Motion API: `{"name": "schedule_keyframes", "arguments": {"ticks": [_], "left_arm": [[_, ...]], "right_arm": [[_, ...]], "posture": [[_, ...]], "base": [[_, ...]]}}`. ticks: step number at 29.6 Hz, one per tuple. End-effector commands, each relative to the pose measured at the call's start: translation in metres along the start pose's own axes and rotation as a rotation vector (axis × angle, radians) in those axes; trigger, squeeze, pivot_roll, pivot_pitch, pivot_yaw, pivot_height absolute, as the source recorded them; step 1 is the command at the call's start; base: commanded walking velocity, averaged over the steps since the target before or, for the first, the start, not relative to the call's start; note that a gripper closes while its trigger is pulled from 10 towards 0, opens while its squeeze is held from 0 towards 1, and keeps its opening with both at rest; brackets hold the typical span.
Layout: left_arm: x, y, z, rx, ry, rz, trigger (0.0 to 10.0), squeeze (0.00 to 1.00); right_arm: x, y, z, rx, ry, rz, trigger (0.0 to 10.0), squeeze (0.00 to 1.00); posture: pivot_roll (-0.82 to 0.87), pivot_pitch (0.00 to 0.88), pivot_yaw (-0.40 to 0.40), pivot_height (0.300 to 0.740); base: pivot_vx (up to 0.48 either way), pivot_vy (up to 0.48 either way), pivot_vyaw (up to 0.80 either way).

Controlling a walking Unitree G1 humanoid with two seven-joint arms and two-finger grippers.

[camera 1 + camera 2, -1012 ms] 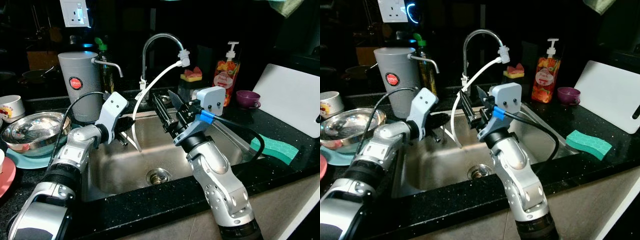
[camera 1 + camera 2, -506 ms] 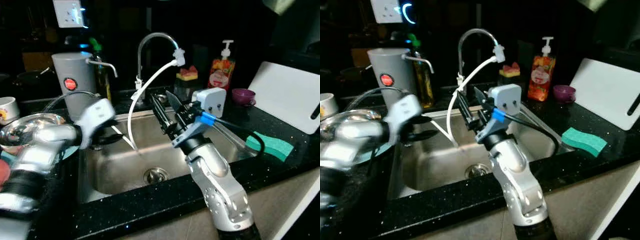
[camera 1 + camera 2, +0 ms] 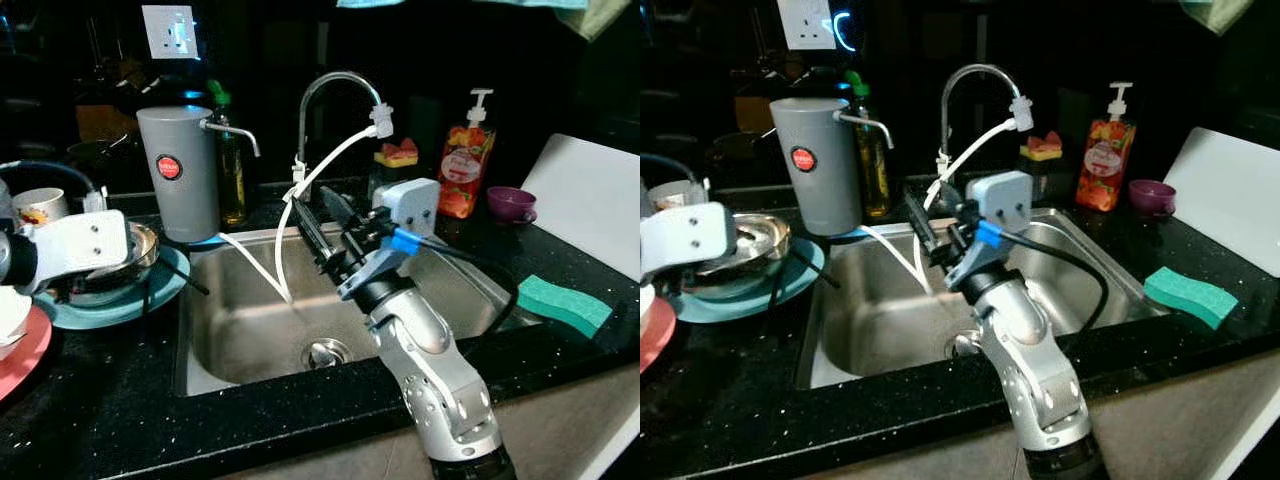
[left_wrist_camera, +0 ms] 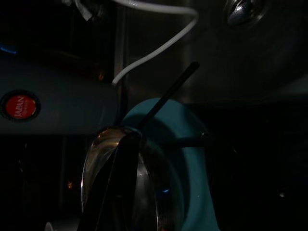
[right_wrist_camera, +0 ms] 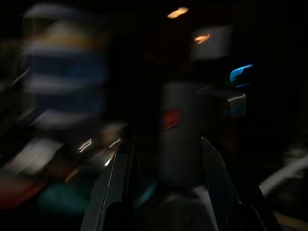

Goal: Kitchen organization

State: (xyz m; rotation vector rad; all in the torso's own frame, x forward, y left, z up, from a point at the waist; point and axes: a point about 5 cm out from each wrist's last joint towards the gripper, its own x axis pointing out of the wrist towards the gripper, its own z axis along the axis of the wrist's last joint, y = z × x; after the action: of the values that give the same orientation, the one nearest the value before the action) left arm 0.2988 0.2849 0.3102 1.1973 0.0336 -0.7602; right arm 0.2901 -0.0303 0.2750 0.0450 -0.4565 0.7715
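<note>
A steel bowl (image 3: 138, 252) sits on a teal plate (image 3: 120, 303) on the black counter left of the sink (image 3: 240, 330). My left gripper (image 3: 140, 262) hovers low over this bowl, its white wrist block just to the left. A thin black rod (image 3: 190, 284) sticks out from it over the plate toward the sink. In the left wrist view the bowl (image 4: 154, 192) and the plate (image 4: 190, 159) lie close beneath. My right gripper (image 3: 310, 198) is held above the sink, open, with nothing between its fingers (image 5: 108, 187).
A grey dispenser (image 3: 178, 170) and a bottle (image 3: 230, 160) stand behind the bowl. The faucet (image 3: 335, 85) trails a white hose (image 3: 320, 170) into the basin. Right of the sink are a soap bottle (image 3: 465, 170), purple cup (image 3: 510, 202), green sponge (image 3: 565, 303) and white board (image 3: 600, 200). A red plate (image 3: 20, 350) lies far left.
My left arm has swung out of the sink and leftward to the bowl on the teal plate. The right arm stays over the sink. The camera has shifted a little.
</note>
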Motion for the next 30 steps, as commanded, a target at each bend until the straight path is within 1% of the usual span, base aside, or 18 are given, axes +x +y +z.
{"name": "schedule_keyframes", "arguments": {"ticks": [1, 2, 3, 6, 8, 10, 13, 14, 15, 16, 17, 19, 20, 24, 25, 26, 27, 30], "left_arm": [[0.006, -0.002, 0.007, 0.024, -0.037, -0.035, 10.0, 0.00], [0.015, -0.001, 0.011, 0.025, -0.070, -0.037, 10.0, 0.00], [0.023, 0.000, 0.012, 0.035, -0.078, -0.030, 10.0, 0.00], [0.044, 0.002, 0.011, 0.078, -0.062, -0.011, 10.0, 0.00], [0.051, 0.002, 0.010, 0.105, -0.040, -0.011, 10.0, 0.00], [0.054, 0.001, 0.010, 0.118, -0.033, -0.023, 10.0, 0.00], [0.062, -0.003, 0.009, 0.153, -0.008, -0.075, 10.0, 0.00], [0.064, -0.004, 0.008, 0.163, 0.005, -0.086, 10.0, 0.00], [0.065, -0.004, 0.006, 0.171, 0.018, -0.093, 10.0, 0.00], [0.066, -0.004, 0.005, 0.178, 0.025, -0.096, 10.0, 0.00], [0.067, -0.004, 0.003, 0.184, 0.033, -0.098, 10.0, 0.00], [0.068, -0.004, 0.001, 0.188, 0.036, -0.098, 10.0, 0.00], [0.069, -0.004, 0.000, 0.191, 0.042, -0.096, 10.0, 0.00], [0.082, -0.008, -0.006, 0.225, 0.077, -0.086, 10.0, 0.00], [0.087, -0.009, -0.006, 0.234, 0.083, -0.082, 10.0, 0.00], [0.096, -0.012, -0.007, 0.244, 0.087, -0.072, 10.0, 0.00], [0.096, -0.012, -0.007, 0.244, 0.087, -0.072, 10.0, 0.00], [0.110, -0.020, -0.007, 0.262, 0.095, -0.060, 10.0, 0.00]], "right_arm": [[0.005, 0.009, -0.028, -0.018, 0.175, 0.076, 10.0, 0.00], [0.007, 0.011, -0.040, -0.011, 0.249, 0.082, 10.0, 0.00], [0.010, 0.011, -0.046, -0.017, 0.285, 0.086, 10.0, 0.00], [0.016, 0.016, -0.057, -0.056, 0.349, 0.121, 10.0, 0.00], [0.019, 0.017, -0.059, -0.074, 0.362, 0.138, 10.0, 0.00], [0.020, 0.017, -0.060, -0.073, 0.370, 0.143, 10.0, 0.00], [0.022, 0.009, -0.064, -0.111, 0.408, 0.156, 10.0, 0.00], [0.022, 0.004, -0.062, -0.112, 0.413, 0.149, 10.0, 0.00], [0.022, 0.000, -0.061, -0.108, 0.415, 0.140, 10.0, 0.15], [0.023, -0.003, -0.060, -0.105, 0.417, 0.135, 10.0, 0.15], [0.023, -0.006, -0.059, -0.097, 0.417, 0.128, 10.0, 0.81], [0.023, -0.007, -0.059, -0.092, 0.417, 0.125, 10.0, 0.81], [0.023, -0.009, -0.059, -0.082, 0.416, 0.118, 10.0, 1.00], [0.024, -0.012, -0.057, -0.006, 0.401, 0.107, 10.0, 1.00], [0.026, -0.012, -0.056, 0.008, 0.396, 0.113, 10.0, 0.00], [0.028, -0.012, -0.054, 0.041, 0.386, 0.119, 10.0, 0.00], [0.028, -0.012, -0.054, 0.041, 0.386, 0.119, 10.0, 0.00], [0.032, -0.013, -0.051, 0.084, 0.369, 0.114, 10.0, 0.00]], "posture": [[0.13, 0.000, -0.059, 0.740], [0.13, 0.000, -0.059, 0.740], [0.13, 0.000, -0.059, 0.740], [0.12, 0.011, -0.051, 0.740], [0.11, 0.015, -0.044, 0.740], [0.11, 0.017, -0.042, 0.740], [0.09, 0.022, -0.028, 0.740], [0.08, 0.023, -0.025, 0.740], [0.08, 0.023, -0.025, 0.740], [0.08, 0.023, -0.025, 0.740], [0.08, 0.024, -0.023, 0.740], [0.08, 0.024, -0.023, 0.740], [0.08, 0.024, -0.023, 0.740], [0.08, 0.031, -0.023, 0.740], [0.08, 0.032, -0.023, 0.740], [0.08, 0.031, -0.027, 0.740], [0.08, 0.031, -0.027, 0.740], [0.08, 0.033, -0.030, 0.740]], "base": [[0.000, 0.000, 0.00], [0.000, 0.000, 0.00], [0.000, 0.000, 0.00], [0.000, 0.000, 0.00], [0.000, 0.000, 0.00], [0.000, 0.000, 0.00], [0.000, 0.000, 0.00], [0.000, 0.000, 0.00], [0.000, 0.000, 0.00], [0.000, 0.000, 0.00], [0.000, 0.000, 0.00], [0.000, 0.000, 0.00], [0.000, 0.000, 0.00], [0.000, 0.000, 0.00], [0.000, 0.000, 0.00], [0.000, 0.000, 0.00], [0.000, 0.000, 0.00], [0.000, 0.000, 0.00]]}}
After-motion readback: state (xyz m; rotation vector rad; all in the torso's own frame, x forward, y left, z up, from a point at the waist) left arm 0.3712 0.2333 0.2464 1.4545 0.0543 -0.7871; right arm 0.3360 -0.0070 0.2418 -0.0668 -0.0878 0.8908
